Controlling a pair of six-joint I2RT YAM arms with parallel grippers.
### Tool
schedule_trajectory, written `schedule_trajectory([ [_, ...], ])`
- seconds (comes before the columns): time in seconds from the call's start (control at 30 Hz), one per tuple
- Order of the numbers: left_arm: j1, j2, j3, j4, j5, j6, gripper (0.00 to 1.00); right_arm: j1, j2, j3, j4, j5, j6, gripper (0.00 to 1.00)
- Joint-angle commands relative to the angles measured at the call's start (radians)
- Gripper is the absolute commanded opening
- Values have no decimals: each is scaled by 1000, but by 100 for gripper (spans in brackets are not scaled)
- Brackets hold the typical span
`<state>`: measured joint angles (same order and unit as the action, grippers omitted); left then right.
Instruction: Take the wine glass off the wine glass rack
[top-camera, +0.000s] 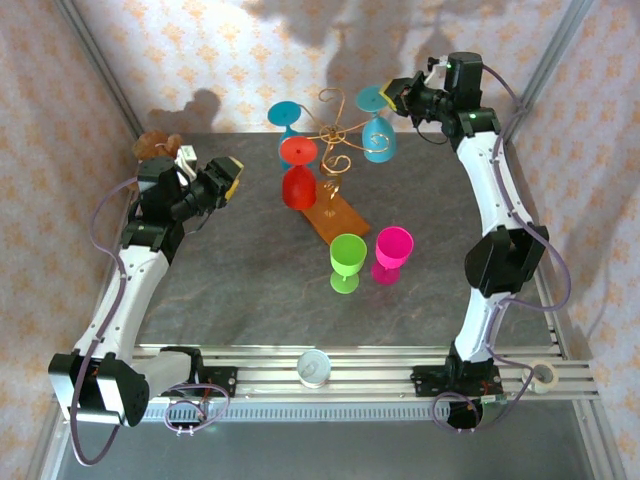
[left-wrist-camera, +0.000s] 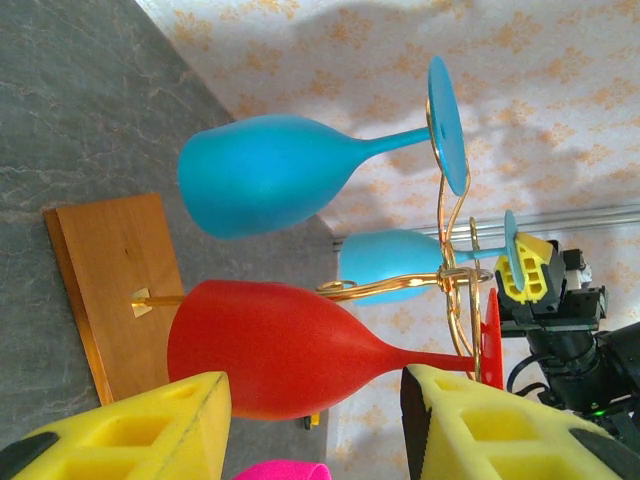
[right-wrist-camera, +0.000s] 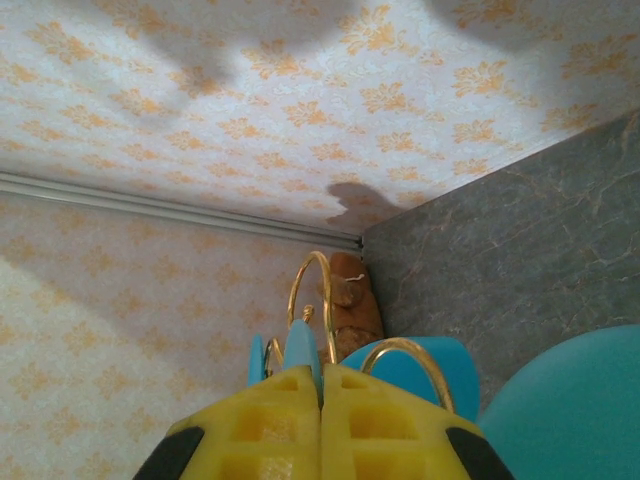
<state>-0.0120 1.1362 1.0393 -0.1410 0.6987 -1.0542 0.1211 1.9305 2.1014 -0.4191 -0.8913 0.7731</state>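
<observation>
One grey marble table (top-camera: 230, 285), floral wallpaper (top-camera: 180, 50) behind. At left, my left gripper (top-camera: 232, 178) hangs, jaws apart. Centre-far, the wine glass rack (top-camera: 333, 135) holds blue glass (top-camera: 285, 115), red glass (top-camera: 298, 185); on its right side, the teal wine glass (top-camera: 379, 140), foot clamped in my right gripper (right-wrist-camera: 320, 390).

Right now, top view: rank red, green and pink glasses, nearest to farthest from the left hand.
From the left hand:
1. Red glass, hanging on the rack, centre.
2. Green glass, standing on the table, in front of the rack.
3. Pink glass, standing just right of the green.
</observation>
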Motion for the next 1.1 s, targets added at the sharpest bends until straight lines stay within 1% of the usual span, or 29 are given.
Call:
schedule_trajectory([
  [0.0, 10, -22, -4, 33, 18, -7, 47, -2, -55, -8, 0, -18, -27, 0],
  [0.17, 10, -29, -10, 33, 16, -10, 47, 4, -59, -16, -20, -35, -46, 0],
  [0.33, 10, -38, -19, 34, 15, -12, 47, 25, -48, 15, -67, -40, -81, 0],
  [0.47, 11, -40, -26, 40, 16, -12, 47, 59, -15, 89, -140, -31, -133, 0],
  [0.57, 10, -42, -30, 49, 18, -16, 47, 79, 12, 138, -148, -35, -134, 0],
  [0.93, 12, -52, -42, 59, 24, -17, 47, 87, 151, 333, -145, -10, -65, 0],
  [1.07, 14, -55, -47, 75, 22, -26, 47, 85, 212, 423, -166, 17, -60, 0],
])
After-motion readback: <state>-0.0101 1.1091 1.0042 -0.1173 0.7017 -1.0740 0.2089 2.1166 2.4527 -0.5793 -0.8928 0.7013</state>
